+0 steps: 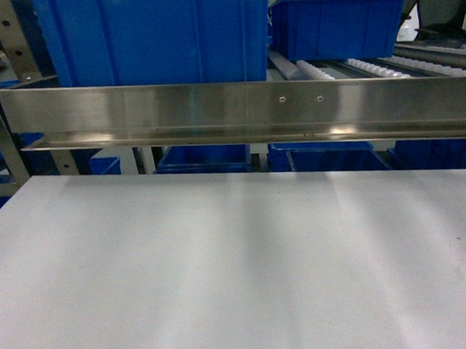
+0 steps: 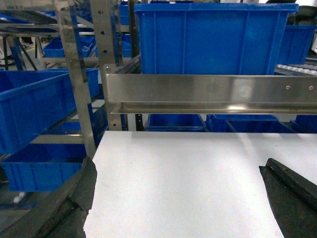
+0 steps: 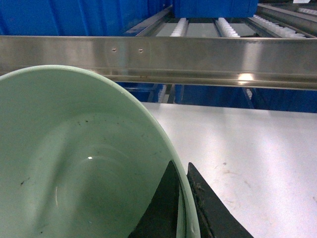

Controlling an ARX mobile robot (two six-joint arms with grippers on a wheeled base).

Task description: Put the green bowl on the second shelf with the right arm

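While the left hand (image 2: pixel 181 198) idles spread apart over the white counter (image 1: pixel 237 260), right hand (image 3: pixel 182 208) pinches the green bowl (image 3: pixel 74 163) by its rim, one finger inside, held clear below the steel shelf rail (image 3: pixel 198 59) for placing

One green bowl (image 3: pixel 74 163), two end effectors (image 2: pixel 178 198) (image 3: pixel 184 208).

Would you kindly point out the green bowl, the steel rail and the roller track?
green bowl (image 3: pixel 74 168), right wrist view, glossy inside.
steel rail (image 1: pixel 214 105), head view, front face.
roller track (image 3: pixel 229 27), right wrist view, white rollers.
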